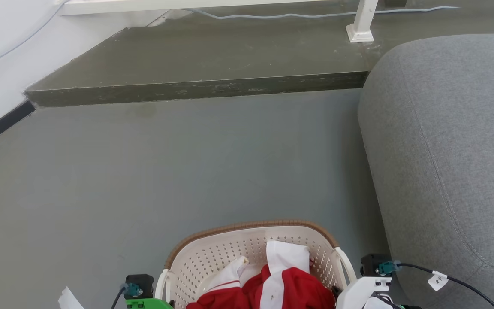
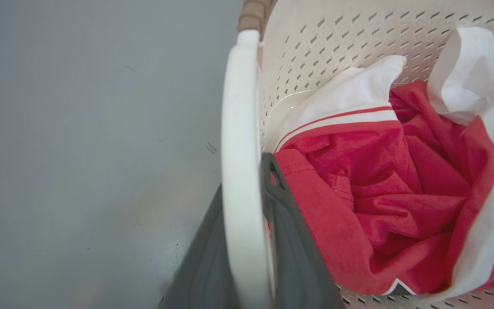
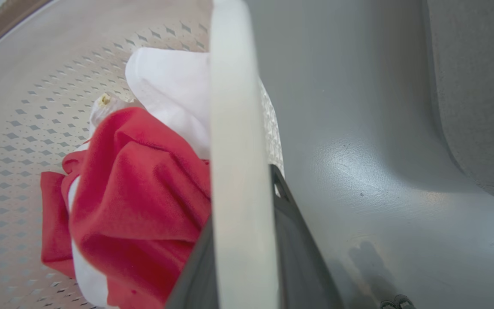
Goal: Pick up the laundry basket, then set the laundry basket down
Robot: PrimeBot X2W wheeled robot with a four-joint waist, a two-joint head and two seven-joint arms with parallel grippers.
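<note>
1. Left end effector: dark fingers closed on either side of the white left loop handle, gripping it.
2. Laundry basket: bottom centre of the head view, between both arms, over the grey floor. Cannot tell whether it is resting or lifted.
3. Inside the basket: a crumpled red-and-white garment.
4. Right end effector: gripping the right loop handle the same way.
5. Grey sofa: just right of the basket.

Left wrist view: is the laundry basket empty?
No: crumpled red and white clothes lie inside the laundry basket.
</note>
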